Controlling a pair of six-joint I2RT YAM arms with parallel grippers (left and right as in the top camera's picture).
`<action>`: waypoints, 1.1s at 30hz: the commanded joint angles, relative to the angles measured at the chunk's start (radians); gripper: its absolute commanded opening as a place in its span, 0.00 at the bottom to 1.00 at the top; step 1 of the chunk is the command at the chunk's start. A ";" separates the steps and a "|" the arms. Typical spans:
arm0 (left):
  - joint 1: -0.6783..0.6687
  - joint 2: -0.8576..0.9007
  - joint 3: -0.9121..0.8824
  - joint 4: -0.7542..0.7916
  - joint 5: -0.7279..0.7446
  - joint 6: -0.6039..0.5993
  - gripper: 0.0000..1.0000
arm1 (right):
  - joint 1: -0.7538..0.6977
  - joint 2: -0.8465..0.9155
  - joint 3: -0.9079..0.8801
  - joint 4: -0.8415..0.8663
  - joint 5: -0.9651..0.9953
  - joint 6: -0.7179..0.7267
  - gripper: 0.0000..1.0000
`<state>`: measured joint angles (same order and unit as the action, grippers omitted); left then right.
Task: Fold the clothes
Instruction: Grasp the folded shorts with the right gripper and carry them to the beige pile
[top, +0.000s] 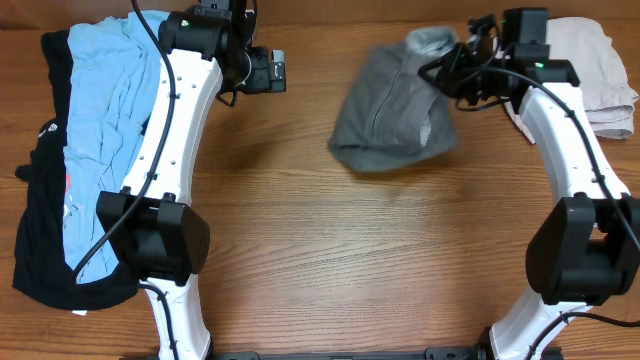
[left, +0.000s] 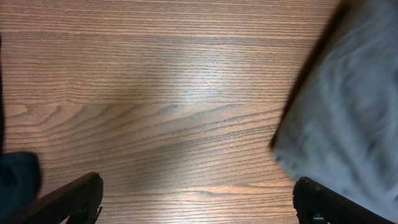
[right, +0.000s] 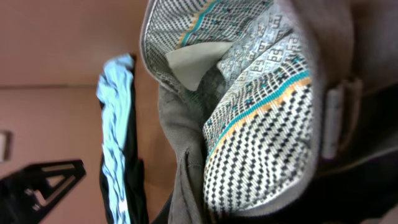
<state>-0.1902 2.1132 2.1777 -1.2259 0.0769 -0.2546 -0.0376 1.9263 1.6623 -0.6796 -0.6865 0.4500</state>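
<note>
the grey shorts (top: 392, 112) hang over the far middle of the wooden counter (top: 350, 260), their top end raised at the right fingers (top: 450, 72), which are pinched closed on that edge; the right wrist view is filled with the pale patterned lining (right: 261, 143) and a belt loop (right: 333, 121). the left fingers (top: 274, 72) hang above bare wood just left of the shorts, spread wide with nothing between them. a light-blue shirt (top: 105, 110) lies on a black garment (top: 40, 240) at the left edge; a pale beige cloth (top: 600, 70) lies at the far right
</note>
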 joint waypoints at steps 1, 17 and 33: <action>-0.006 -0.008 0.011 0.004 -0.007 0.015 1.00 | -0.066 -0.066 0.064 0.045 -0.079 0.032 0.04; -0.006 -0.008 0.011 0.011 -0.007 0.015 1.00 | -0.220 -0.066 0.421 0.186 -0.048 0.048 0.04; -0.006 -0.008 0.011 0.018 -0.007 0.015 1.00 | -0.327 -0.020 0.430 0.367 0.409 0.018 0.04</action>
<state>-0.1898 2.1132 2.1777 -1.2152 0.0769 -0.2546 -0.3470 1.9133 2.0480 -0.3630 -0.3401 0.4862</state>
